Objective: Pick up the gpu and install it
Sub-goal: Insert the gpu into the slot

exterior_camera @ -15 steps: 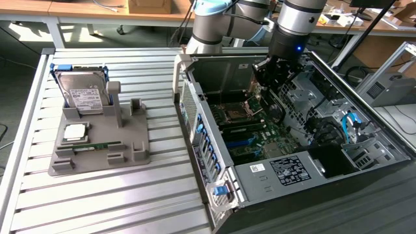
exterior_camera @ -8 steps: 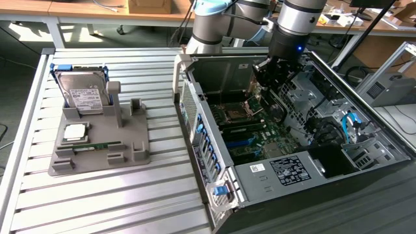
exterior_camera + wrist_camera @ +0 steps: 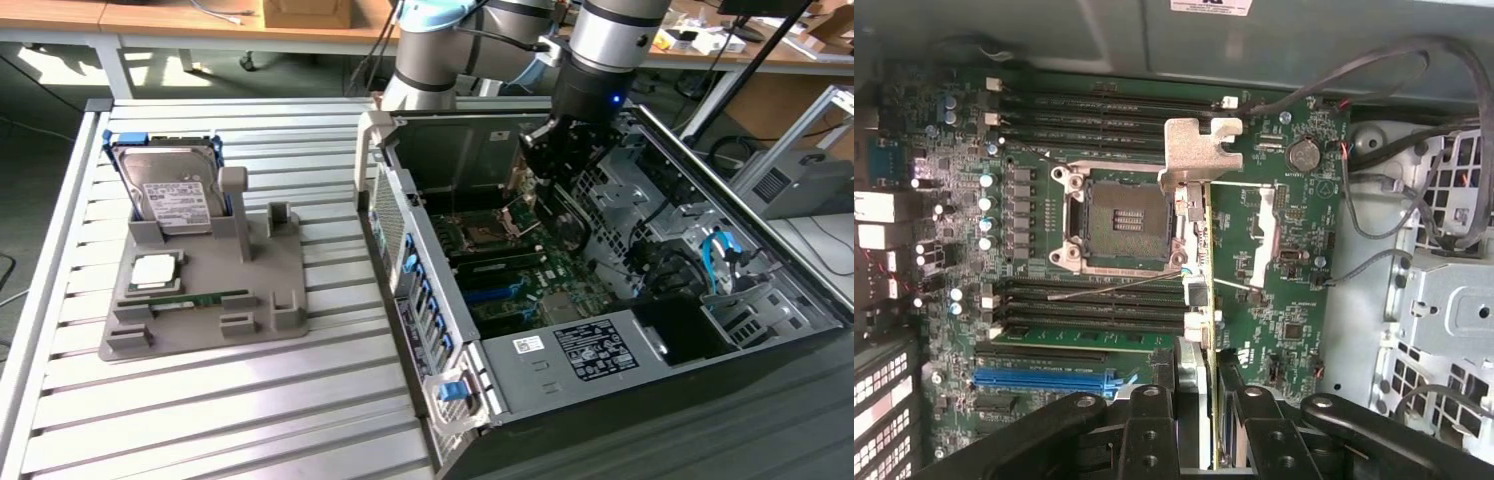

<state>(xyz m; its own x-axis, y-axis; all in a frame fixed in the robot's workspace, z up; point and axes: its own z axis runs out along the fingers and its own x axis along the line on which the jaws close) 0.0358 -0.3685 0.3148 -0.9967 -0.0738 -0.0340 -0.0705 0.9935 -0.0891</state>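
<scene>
A slatted metal table [image 3: 200, 400] is occupied by an open computer case [image 3: 400, 215] and a grey holder [image 3: 274, 310], in which a hard drive [image 3: 174, 190] is stood upright. Inside the case, the gpu [image 3: 1205, 260] — seen edge-on, silvery bracket [image 3: 1199, 155] at its far end — is pinched between the jaws of the gripper [image 3: 1199, 425] over the motherboard [image 3: 1284, 260], beside the processor socket [image 3: 1119, 220].
</scene>
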